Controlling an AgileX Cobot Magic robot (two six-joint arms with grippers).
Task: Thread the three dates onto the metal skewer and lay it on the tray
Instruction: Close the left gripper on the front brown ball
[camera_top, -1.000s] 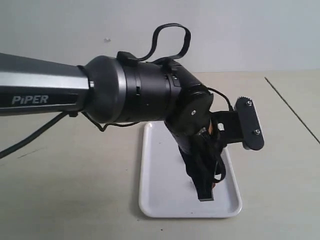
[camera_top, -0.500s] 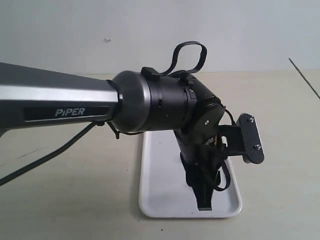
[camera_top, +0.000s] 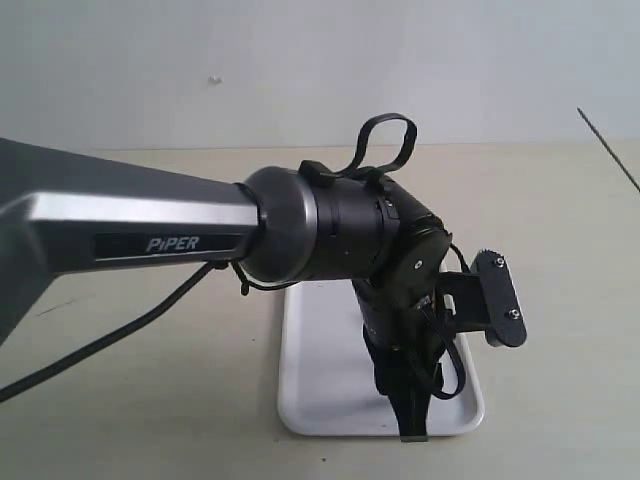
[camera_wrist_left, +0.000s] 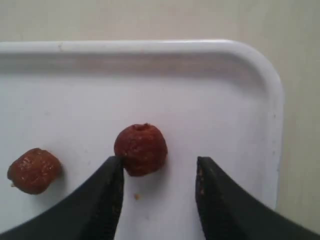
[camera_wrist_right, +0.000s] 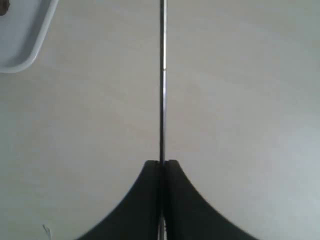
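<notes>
The tray (camera_wrist_left: 150, 46) is glossy white; the date (camera_wrist_left: 140, 149) and second date (camera_wrist_left: 33, 170) are wrinkled reddish-brown; the metal skewer (camera_wrist_right: 162, 90) is dark grey; the table (camera_wrist_right: 240, 100) is plain pale beige.

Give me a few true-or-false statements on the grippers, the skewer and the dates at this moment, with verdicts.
1. The right gripper is shut on the metal skewer. True.
2. The left gripper is clamped on a date. False: it is open, and the nearer date lies on the tray just ahead of its fingertips.
3. The left wrist view shows a second date on the tray. True.
4. The skewer's stretch in the right wrist view carries a date. False: it is bare.
</notes>
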